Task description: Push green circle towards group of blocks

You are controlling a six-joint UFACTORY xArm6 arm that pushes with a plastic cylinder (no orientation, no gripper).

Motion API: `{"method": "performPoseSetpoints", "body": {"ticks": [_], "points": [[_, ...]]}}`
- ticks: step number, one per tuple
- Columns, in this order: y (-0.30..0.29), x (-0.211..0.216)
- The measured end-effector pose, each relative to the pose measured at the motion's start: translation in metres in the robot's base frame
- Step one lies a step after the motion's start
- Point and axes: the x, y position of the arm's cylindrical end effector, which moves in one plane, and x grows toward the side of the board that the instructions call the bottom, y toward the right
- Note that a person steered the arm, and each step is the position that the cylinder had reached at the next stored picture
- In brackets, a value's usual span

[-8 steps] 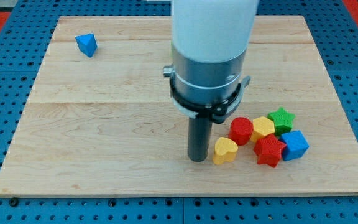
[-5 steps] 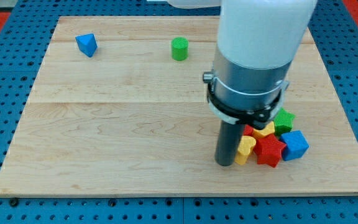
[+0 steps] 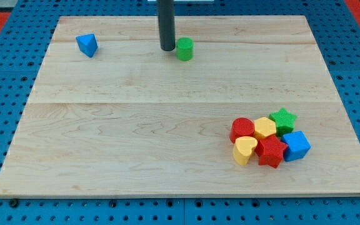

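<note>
While my rod stands upright near the view's top, my tip [image 3: 167, 49] sits on the counter [image 3: 136, 125] just to the view's left of the green circle [image 3: 184, 48]; whether they touch I can't tell, the gap is v. slim if any. No hand on this arm, just the dark rod, so nothing is held.

Green circle is in the upper middle of the counter, well apart from the group of blocks, which is at the view's lower right.

Group, all packed close together:
- red cylinder-ish block [image 3: 242, 129] at the group's left, approx. upper row
- yellow block [image 3: 265, 128], shape hard to make out, just right of it
- green star [image 3: 284, 119] at the top right of the group, touching the yellow one
- yellow heart [image 3: 245, 150] at the lower left
- red star [image 3: 270, 151] in the lower middle, btw. the heart and the blue cube
- blue cube [image 3: 297, 145] at the lower right

Blue triangle-shaped block [image 3: 87, 44] sits alone near the view's top left corner, well apart from everything else, incl. my tip.
</note>
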Motion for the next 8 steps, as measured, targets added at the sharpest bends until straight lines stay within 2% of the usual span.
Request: {"method": "performPoseSetpoints", "body": {"ticks": [4, 6, 7, 8], "points": [[0.003, 0.003], [0.147, 0.022], [0.172, -0.006], [0.2, 0.038]]}}
